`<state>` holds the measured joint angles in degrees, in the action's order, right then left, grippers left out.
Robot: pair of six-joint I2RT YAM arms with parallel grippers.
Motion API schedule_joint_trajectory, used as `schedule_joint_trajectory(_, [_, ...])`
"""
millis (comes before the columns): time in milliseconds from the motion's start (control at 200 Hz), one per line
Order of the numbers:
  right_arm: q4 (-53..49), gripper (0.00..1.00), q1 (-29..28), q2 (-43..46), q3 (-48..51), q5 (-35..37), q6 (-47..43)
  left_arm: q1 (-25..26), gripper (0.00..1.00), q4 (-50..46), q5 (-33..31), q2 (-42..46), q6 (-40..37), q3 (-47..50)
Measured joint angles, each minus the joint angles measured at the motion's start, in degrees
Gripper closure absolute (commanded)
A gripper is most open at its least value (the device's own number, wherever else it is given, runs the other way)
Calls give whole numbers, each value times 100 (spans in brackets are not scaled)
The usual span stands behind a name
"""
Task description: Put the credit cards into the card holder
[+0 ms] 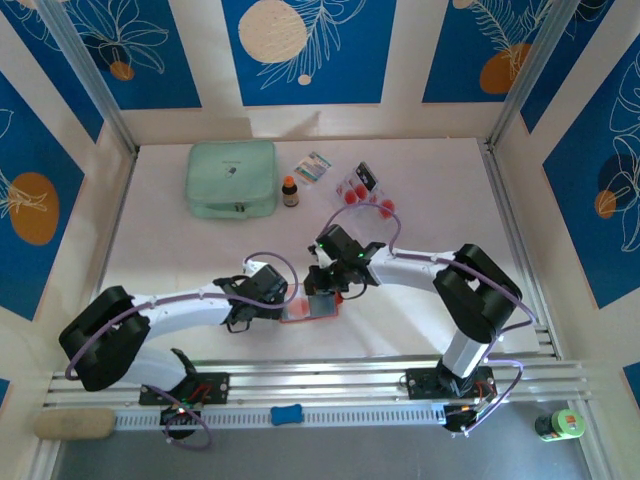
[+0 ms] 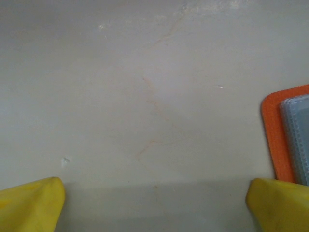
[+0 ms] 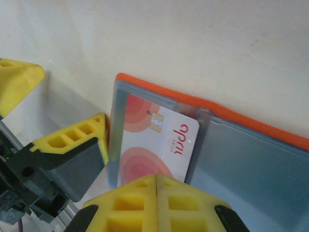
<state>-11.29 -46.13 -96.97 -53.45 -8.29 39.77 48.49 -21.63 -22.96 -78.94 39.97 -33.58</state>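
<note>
R gripper [image 3: 157,182] shut, tips at the edge of one credit card [image 3: 161,140] lying at a clear pocket of the open card holder [image 3: 241,164] — mid-table, near the arms. L gripper [image 2: 154,203] gapes wide just beside the holder; other cards [image 1: 365,188] lie at the back.

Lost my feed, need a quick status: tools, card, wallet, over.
Left tool open, beside wallet edge. Right tool shut at card edge. Card looks seated in wallet pocket. Far side: spare cards.

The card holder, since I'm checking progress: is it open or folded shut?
Open. The card holder lies spread flat, orange cover underneath, clear pockets facing up.
</note>
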Motion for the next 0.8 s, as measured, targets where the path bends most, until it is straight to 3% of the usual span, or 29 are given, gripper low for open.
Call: schedule_joint_trajectory(800, [-385,100,-278,-693,-503,190,-44,0,0,59,0,-31,-149,0])
